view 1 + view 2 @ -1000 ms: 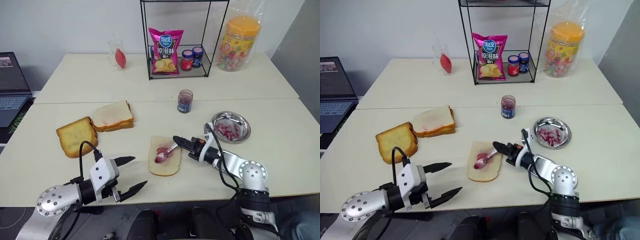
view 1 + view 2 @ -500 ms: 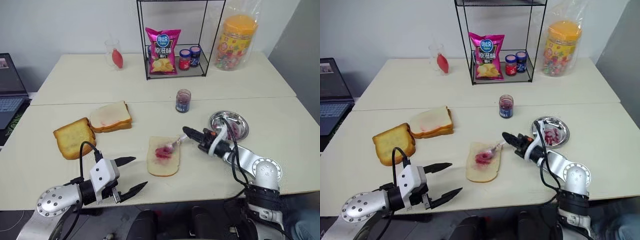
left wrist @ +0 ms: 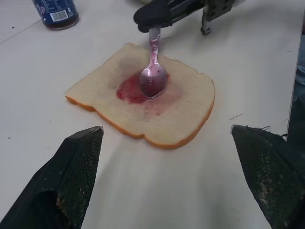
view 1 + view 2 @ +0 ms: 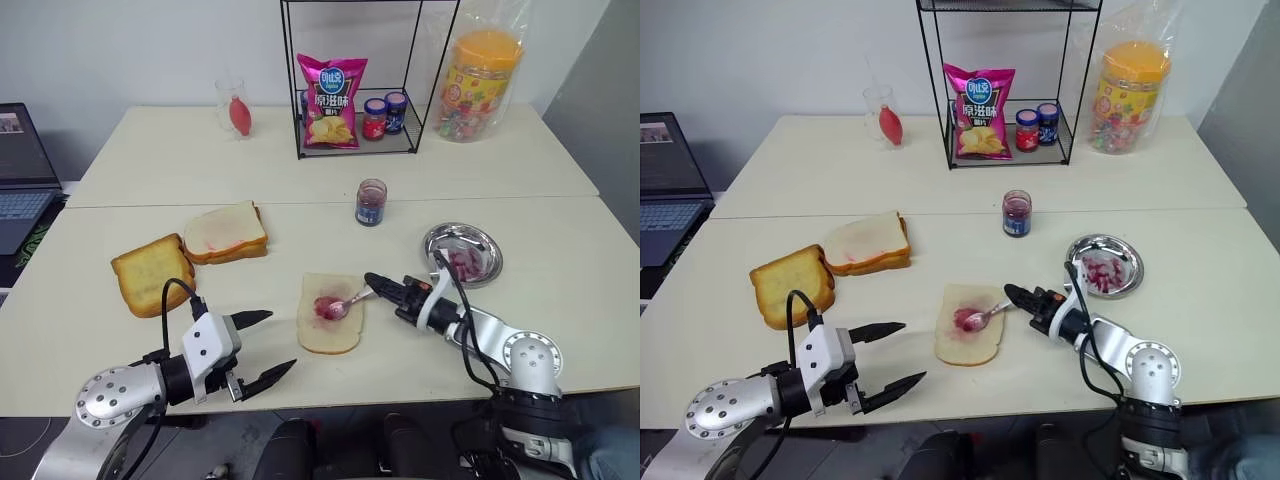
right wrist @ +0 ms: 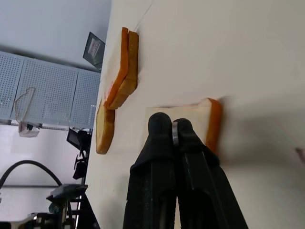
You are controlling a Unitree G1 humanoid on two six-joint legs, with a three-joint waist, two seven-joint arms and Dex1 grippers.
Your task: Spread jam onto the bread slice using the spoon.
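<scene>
- The right gripper [image 4: 374, 284] pinches the spoon [image 4: 346, 300] by the end of its handle, fingers clamped tight on it; the handle runs out from the fingertips and down to the bowl.
- The spoon's bowl rests on the bread slice [image 4: 330, 313], right on the red smear at its middle; the bread spreads out under and around the bowl, its nearest edge just under the handle.
- The jam jar [image 4: 370, 202] stands beyond the spoon, well apart from it, farther up the table [image 4: 560, 240].
- The left gripper [image 4: 258, 347] hangs off to the side of the bread, fingers spread wide, holding nothing; the bread lies just ahead of it.
- To do this step well, I'd say the bowl's back should stay flat on the crumb and sweep out from the smear toward the bare corners, pressing lightly so the thin slice neither tears nor slides.
- The smear is small and the edges look bare, so the spreading seems only partly done; another dip in the jar may be needed.
- The free left gripper could steady the slice if it starts to drag.
- Against a second ago: the spoon's bowl sat a little farther up the slice then, and the right gripper was a little farther up the table; now the gripper has come slightly toward the near side and the bowl sits at the smear's outer side.
- The left gripper has stayed put, just as wide.
</scene>
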